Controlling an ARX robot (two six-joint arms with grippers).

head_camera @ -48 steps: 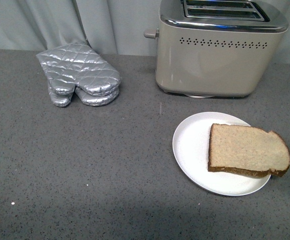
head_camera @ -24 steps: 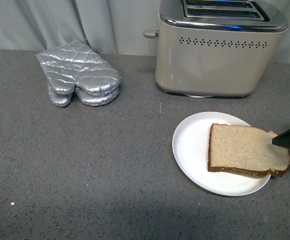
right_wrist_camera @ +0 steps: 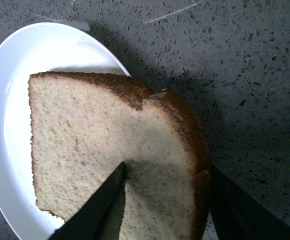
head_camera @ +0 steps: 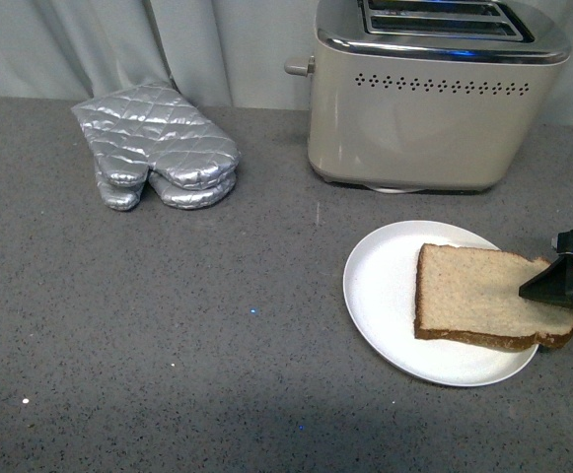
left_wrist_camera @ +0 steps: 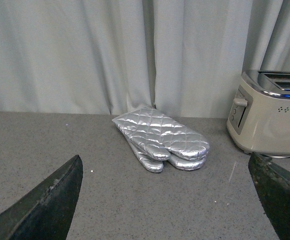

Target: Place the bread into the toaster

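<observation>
Right wrist view shows the right gripper spread apart astride the bread; front view adds the toaster behind.

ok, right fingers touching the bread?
Cannot tell. In the right wrist view the open fingers straddle the bread's rounded end, one over the crumb, one outside the crust; no contact or gap shows plainly.

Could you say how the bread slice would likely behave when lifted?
The light-brown, dark-crusted bread slice looks thin and porous, so probably light and somewhat floppy. Its soft-looking crumb would likely dent under a firm pinch.
</observation>
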